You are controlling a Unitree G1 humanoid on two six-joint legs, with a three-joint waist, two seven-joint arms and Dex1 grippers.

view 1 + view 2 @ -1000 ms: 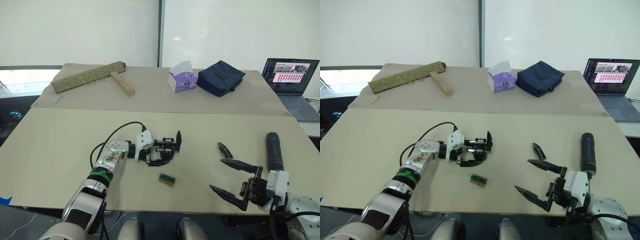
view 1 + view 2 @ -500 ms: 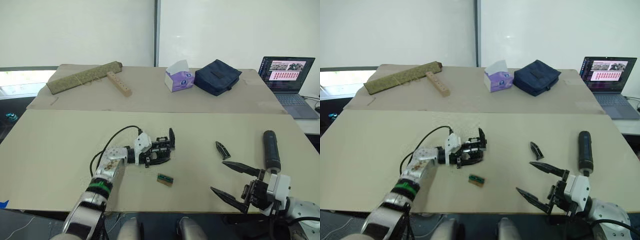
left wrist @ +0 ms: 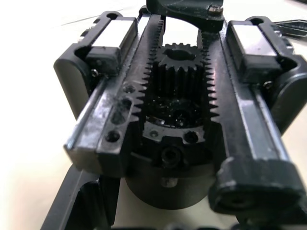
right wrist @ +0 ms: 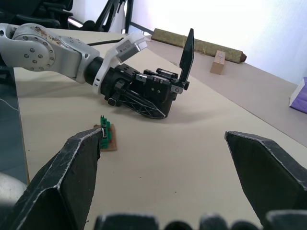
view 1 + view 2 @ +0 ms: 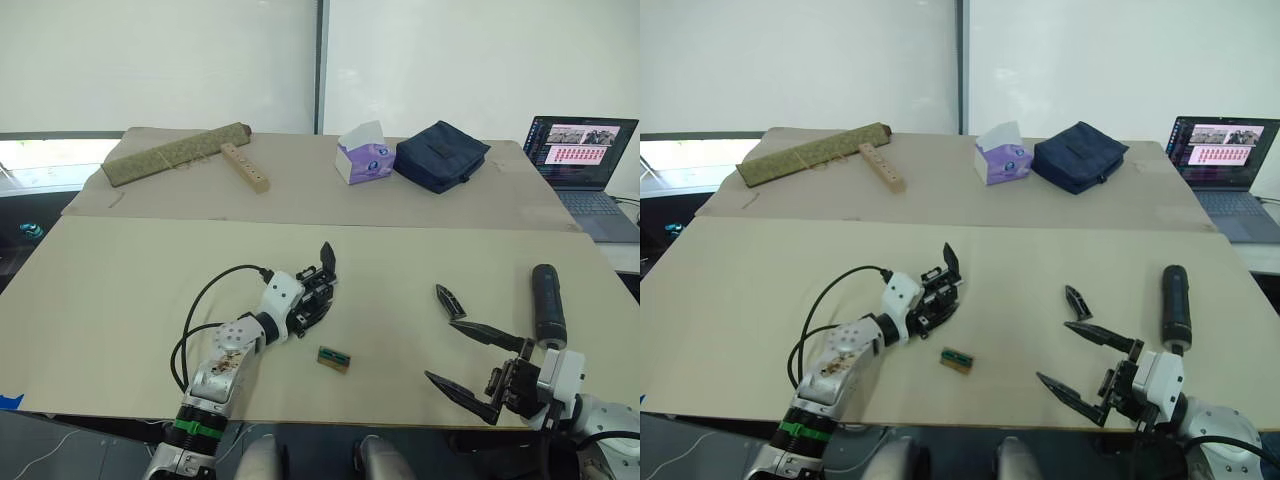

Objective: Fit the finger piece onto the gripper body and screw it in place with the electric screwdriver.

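My left gripper (image 5: 311, 306) is shut on the gripper body (image 5: 314, 292), a black block whose pointed finger (image 5: 326, 258) sticks up, held just over the table left of centre. The left wrist view shows its toothed racks and central gear (image 3: 180, 93) from very close. The finger piece (image 5: 449, 300) lies flat on the table to the right. Beyond it, the electric screwdriver (image 5: 547, 303) lies as a thick black cylinder near the right edge. My right gripper (image 5: 480, 362) hovers open and empty at the front right, short of the finger piece.
A small green-and-brown block (image 5: 333, 358) lies near the front edge, between my two grippers. On the back table are a tissue box (image 5: 363, 153), a dark blue pouch (image 5: 441, 155), a wooden strip (image 5: 245, 166), a rolled mat (image 5: 175, 153) and a laptop (image 5: 582, 150).
My left arm has swung so the wrist now points away from me, turning the gripper body so its finger stands upright. The right gripper has stayed open in place.
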